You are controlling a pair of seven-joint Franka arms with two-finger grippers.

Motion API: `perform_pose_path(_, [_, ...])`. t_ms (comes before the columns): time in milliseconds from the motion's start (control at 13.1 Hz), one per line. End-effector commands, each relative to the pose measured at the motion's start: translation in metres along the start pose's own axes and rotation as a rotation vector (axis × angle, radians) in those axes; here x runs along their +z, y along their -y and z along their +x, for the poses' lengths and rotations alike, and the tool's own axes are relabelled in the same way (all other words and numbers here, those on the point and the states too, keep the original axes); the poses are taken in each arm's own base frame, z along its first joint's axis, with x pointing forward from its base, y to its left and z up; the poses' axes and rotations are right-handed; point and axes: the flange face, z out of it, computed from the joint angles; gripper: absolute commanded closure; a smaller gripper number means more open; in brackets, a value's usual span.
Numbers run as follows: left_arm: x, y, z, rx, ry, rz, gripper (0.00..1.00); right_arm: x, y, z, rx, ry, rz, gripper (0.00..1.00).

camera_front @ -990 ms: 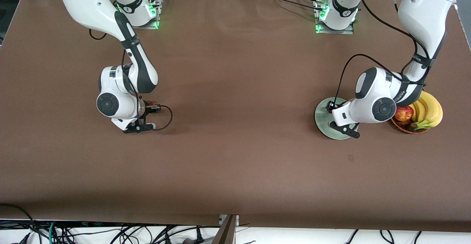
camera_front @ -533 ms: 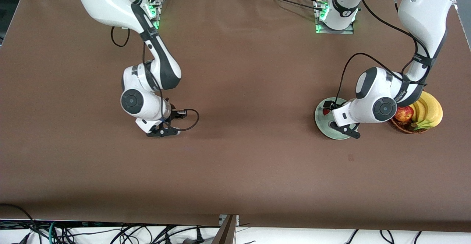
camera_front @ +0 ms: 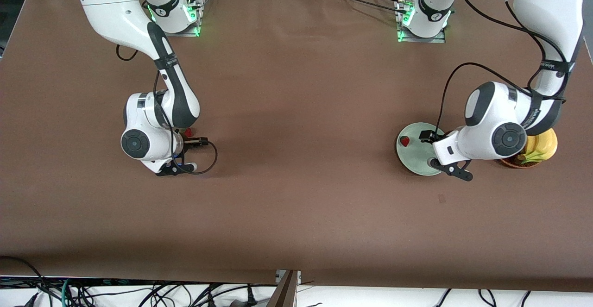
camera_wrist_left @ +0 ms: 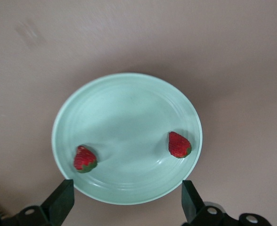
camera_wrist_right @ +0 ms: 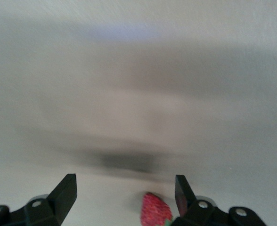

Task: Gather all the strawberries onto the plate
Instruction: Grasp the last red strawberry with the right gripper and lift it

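Left end effector (camera_wrist_left: 124, 207) hangs spread over pale mint-green round plate (camera_wrist_left: 129, 94) holding two small red strawberries (camera_wrist_left: 179, 144) (camera_wrist_left: 85, 159). Right end effector (camera_wrist_right: 122, 200), spread, low over brown table (camera_front: 296, 159); third strawberry (camera_wrist_right: 155, 210) between its fingers.

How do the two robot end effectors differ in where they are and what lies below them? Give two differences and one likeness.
The left end effector hangs over the plate, which holds two strawberries; the right end effector is over bare table. The left has both berries lying free on the dish; the right has a single strawberry between its fingers on the cloth. Both are open.
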Motion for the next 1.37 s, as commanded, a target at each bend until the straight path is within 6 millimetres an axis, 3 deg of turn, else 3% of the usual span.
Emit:
perform_pose_path(0, [-0.024,-0.006,0.004,0.002,0.014,0.014,0.0,0.005,-0.002,-0.024,-0.017,0.012,-0.012,0.07])
perform_pose_path(381, [-0.046,-0.003,0.009,-0.006,-0.007,0.014,0.0,0.012,-0.009,-0.048,-0.007,0.024,-0.005,0.09])
perform_pose_path(610, [-0.043,-0.003,0.009,-0.007,0.005,0.009,0.0,0.016,-0.01,-0.048,-0.006,0.014,-0.007,0.34])
perform_pose_path(838, [-0.039,-0.003,0.01,-0.006,0.014,0.006,0.0,0.019,-0.012,-0.048,-0.019,0.013,-0.009,0.35])
perform_pose_path(1219, [-0.035,-0.005,0.01,-0.002,0.023,0.004,0.0,0.023,-0.012,-0.049,-0.019,0.017,-0.011,0.77])
perform_pose_path(1295, [-0.033,-0.006,0.01,-0.001,0.025,0.003,0.0,0.022,-0.012,-0.048,-0.019,0.015,-0.011,0.81])
